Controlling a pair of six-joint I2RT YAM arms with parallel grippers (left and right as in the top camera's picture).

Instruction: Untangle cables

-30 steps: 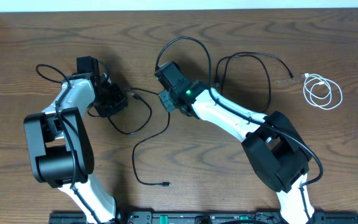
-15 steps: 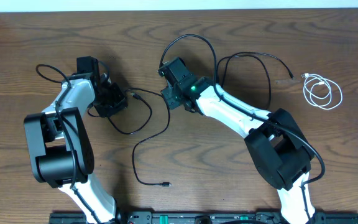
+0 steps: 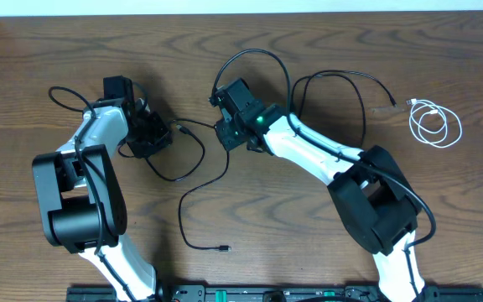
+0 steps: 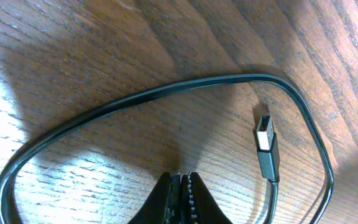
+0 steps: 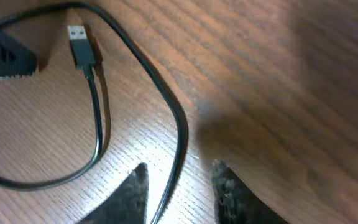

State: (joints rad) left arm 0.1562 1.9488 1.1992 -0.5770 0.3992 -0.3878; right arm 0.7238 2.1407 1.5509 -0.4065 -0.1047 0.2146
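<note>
On wood-grain tbl [image 3: 57, 42]: 2 thin blk cables [image 3: 182, 214] looped, white cable [image 3: 433, 124] coiled.

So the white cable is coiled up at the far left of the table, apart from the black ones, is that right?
Not quite: the overhead view shows the white cable coiled at the far right of the table and apart from the black cables.

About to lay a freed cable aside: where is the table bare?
Bare wood: from the white cable toward the robot, beside the right arm; also between the black cable's plug and that arm. Crowded between left claw and right claw: black loops.
</note>
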